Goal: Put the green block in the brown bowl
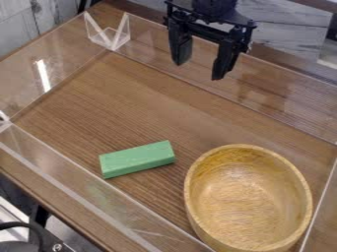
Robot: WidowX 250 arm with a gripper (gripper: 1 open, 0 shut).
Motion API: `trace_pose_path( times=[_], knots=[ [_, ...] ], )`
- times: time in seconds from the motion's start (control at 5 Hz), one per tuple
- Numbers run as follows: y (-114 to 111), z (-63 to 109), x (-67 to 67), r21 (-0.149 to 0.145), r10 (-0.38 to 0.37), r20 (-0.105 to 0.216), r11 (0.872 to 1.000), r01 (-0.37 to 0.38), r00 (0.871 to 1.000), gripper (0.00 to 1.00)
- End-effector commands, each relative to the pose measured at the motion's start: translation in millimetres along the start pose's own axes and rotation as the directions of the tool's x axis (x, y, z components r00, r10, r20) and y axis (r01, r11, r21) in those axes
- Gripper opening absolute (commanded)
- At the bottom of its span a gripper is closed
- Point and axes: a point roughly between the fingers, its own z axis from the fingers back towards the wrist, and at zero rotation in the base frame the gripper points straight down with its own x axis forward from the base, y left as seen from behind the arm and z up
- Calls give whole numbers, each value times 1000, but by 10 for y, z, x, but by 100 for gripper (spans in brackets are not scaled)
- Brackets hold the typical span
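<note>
Brown wood-grained tabletop [132, 108] stretches under the scene, with a dark cable [24, 234] curving at the lower left corner. On it, the green block [137, 159] lies flat and slightly slanted, to the left of the brown bowl [247, 199] and apart from it. Near the top, well apart from both, the black gripper [202, 65] points down, its jaws spread wide with nothing between them. A clear, angular object [108, 33] stands at the upper left.

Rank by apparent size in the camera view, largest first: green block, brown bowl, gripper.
1. Brown bowl
2. Gripper
3. Green block

The gripper's rank counts its dark body and fingers together; it may sit nearer or farther than the others.
</note>
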Motion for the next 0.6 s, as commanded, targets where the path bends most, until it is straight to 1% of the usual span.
trace_pose_path(
  times=[0.0, 0.2, 0.4],
  knots=[
    [2, -86, -35, 1, -50, -22, 999, 50, 998, 100],
    [35, -161, -198, 10, -233, -16, 972, 233, 972, 100],
    [57, -195, -280, 14, -356, -16, 934, 357, 934, 100]
  ],
)
